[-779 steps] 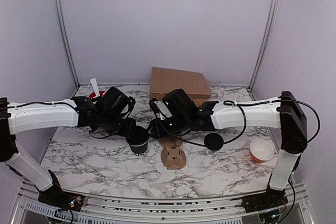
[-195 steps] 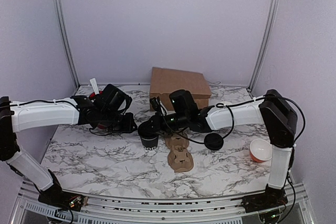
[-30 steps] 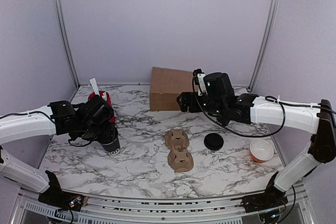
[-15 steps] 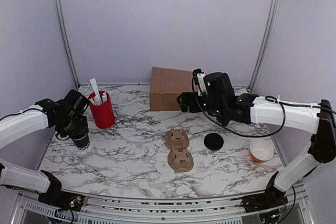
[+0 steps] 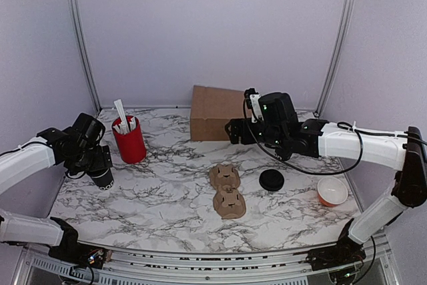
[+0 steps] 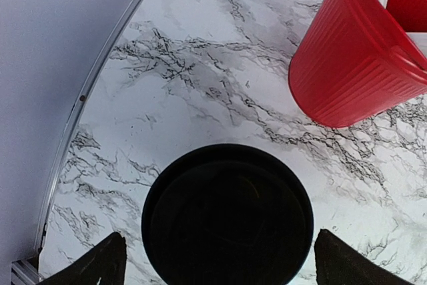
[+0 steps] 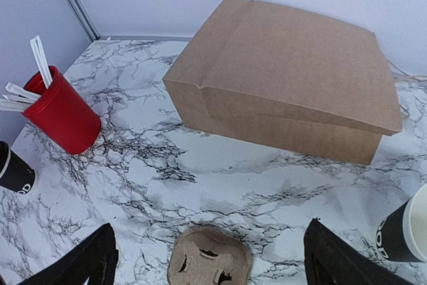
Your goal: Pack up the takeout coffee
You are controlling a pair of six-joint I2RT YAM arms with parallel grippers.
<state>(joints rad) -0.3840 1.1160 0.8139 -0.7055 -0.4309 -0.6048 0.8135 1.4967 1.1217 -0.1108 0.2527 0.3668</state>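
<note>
The takeout coffee [image 6: 227,215] stands upright on the marble table [image 6: 200,65] near its left edge, close to the red cup of stirrers [image 6: 353,65]. The left gripper [image 6: 217,248] hangs over it, released, one finger on either side of the black lid. The right gripper [image 7: 210,226] hovers spread wide and holds nothing, above the pulp cup carrier [image 7: 209,258], facing the brown paper bag [image 7: 287,65].

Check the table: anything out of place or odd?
Lidded coffee cup stands upright at the far left beside the red cup, well away from the empty carrier. A loose black lid lies right of it. No spills visible.
</note>
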